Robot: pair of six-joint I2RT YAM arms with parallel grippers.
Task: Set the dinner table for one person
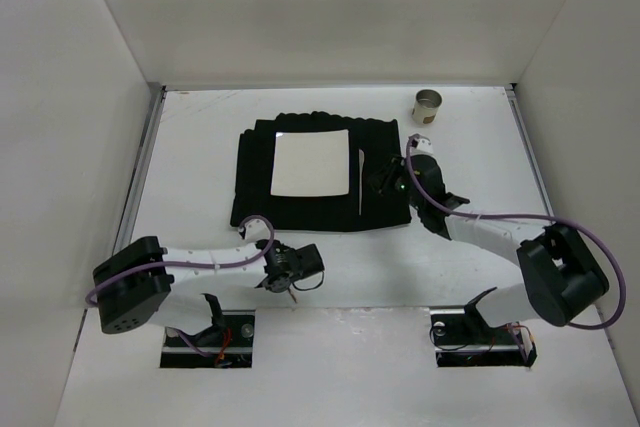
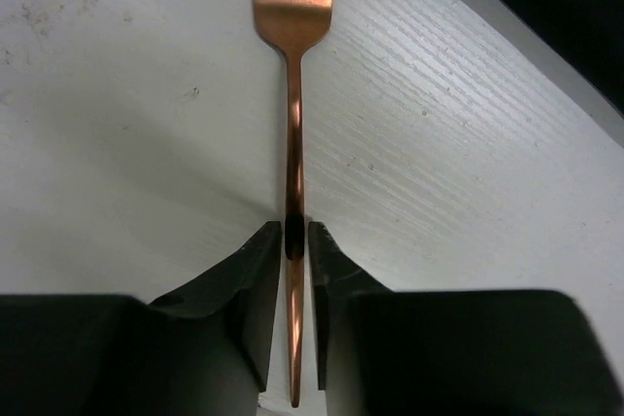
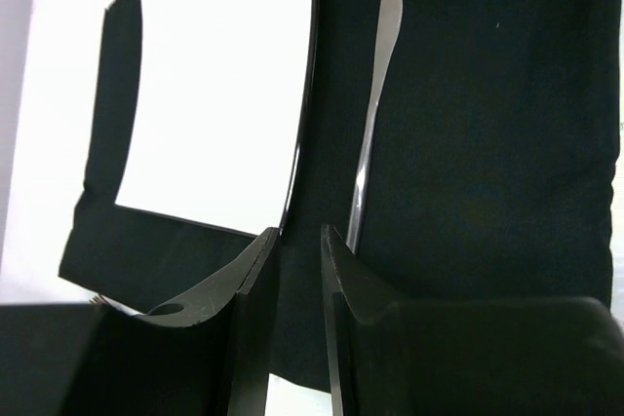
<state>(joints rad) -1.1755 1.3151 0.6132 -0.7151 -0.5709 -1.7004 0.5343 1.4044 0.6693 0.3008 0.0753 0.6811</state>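
Left fingers (image 2: 252, 275) pinch fork (image 2: 292, 21), tines cropped; right fingers (image 3: 361, 304) parted, hiding knife (image 3: 374, 94) end.

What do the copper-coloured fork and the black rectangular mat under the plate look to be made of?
The copper-coloured fork is likely metal with a brushed rose-gold finish; it shows a soft streaked sheen along the handle. The black rectangular mat is seemingly cloth, matte; its edges are wavy and it gives no glare.

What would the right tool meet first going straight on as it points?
Probably the black cloth mat, in the strip between the square white plate and the knife. The right tool aims at that gap; depth is unclear.
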